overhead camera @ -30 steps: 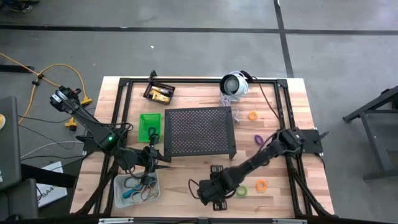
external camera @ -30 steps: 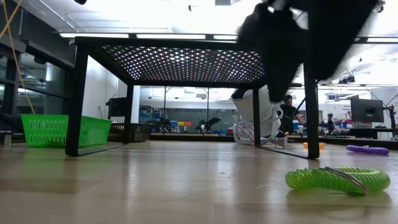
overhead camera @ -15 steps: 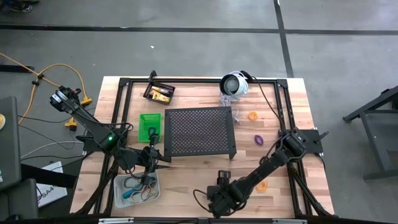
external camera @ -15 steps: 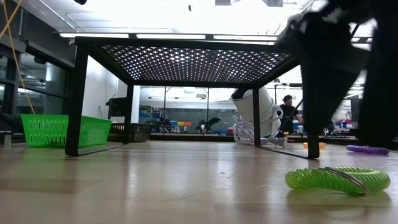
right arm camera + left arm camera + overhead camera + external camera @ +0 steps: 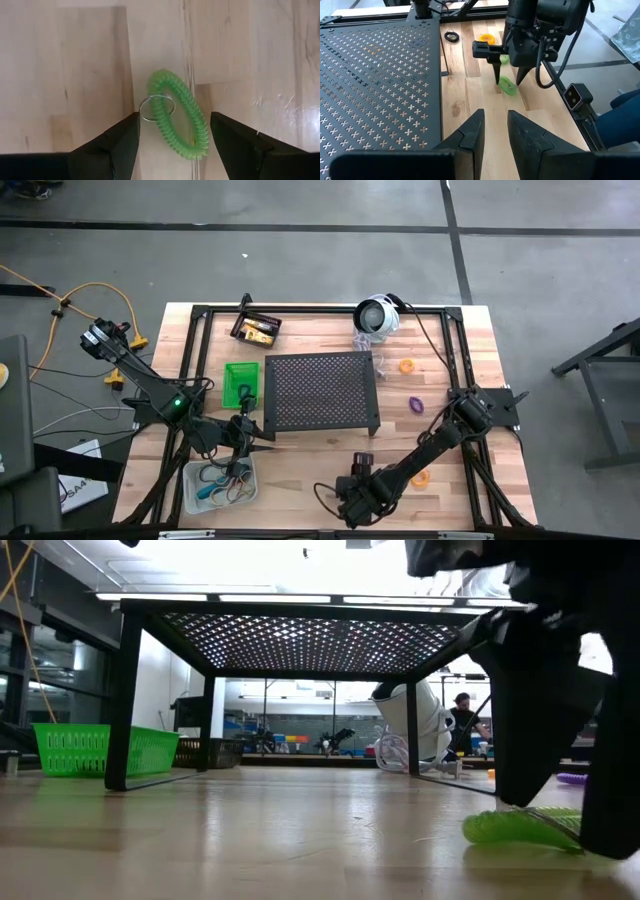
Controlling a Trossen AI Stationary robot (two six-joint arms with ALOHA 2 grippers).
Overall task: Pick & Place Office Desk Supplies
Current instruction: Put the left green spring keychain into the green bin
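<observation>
Since a second ago, the right gripper (image 5: 170, 137) has come down over the green coil loop (image 5: 177, 115), jaws wide, one each side; its oval lies slanted between them. Farther off, the left gripper (image 5: 495, 135) is slightly open, empty, near the clear bin (image 5: 218, 485).

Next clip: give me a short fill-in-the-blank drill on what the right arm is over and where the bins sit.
1. The right gripper hangs with open fingers on either side of a ____ coiled loop.
2. A small ____ ring is attached to that loop.
3. The green bin stands beside the black ____ stand.
4. The left gripper hangs near the ____ bin.

Missing: green; metal; perforated; clear
</observation>
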